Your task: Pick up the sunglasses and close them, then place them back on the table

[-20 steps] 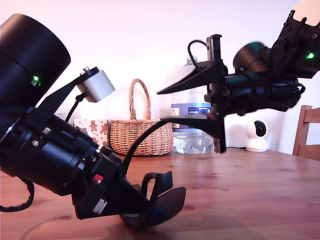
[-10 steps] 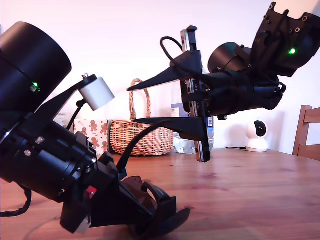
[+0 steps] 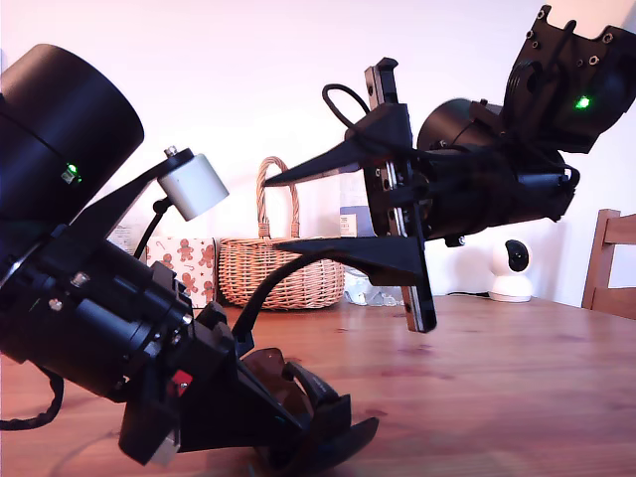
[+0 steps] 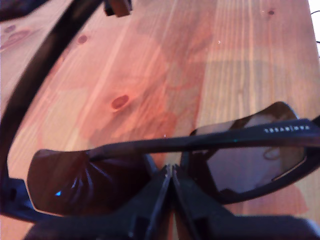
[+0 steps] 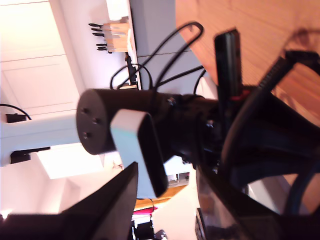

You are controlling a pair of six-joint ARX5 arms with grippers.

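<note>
Item: sunglasses [image 4: 165, 165], matte black, dark lenses. Location: low over the worktop [image 3: 517, 388] at the exterior view's lower left, held at the bridge; whether they touch the wood I cannot tell. One temple arm lies folded across the lenses; the other sweeps outward, unfolded.

Item: my first claw [image 4: 170, 187]. Fingers pinched together on the sunglasses' bridge, no gap showing.

Item: my second claw [image 3: 343, 209]. Raised above the worktop, fingers spread wide, holding nothing, pointing toward the exterior view's left.

Background: wicker basket [image 3: 278, 263], white camera [image 3: 512, 270], wooden chair [image 3: 608, 260].
</note>
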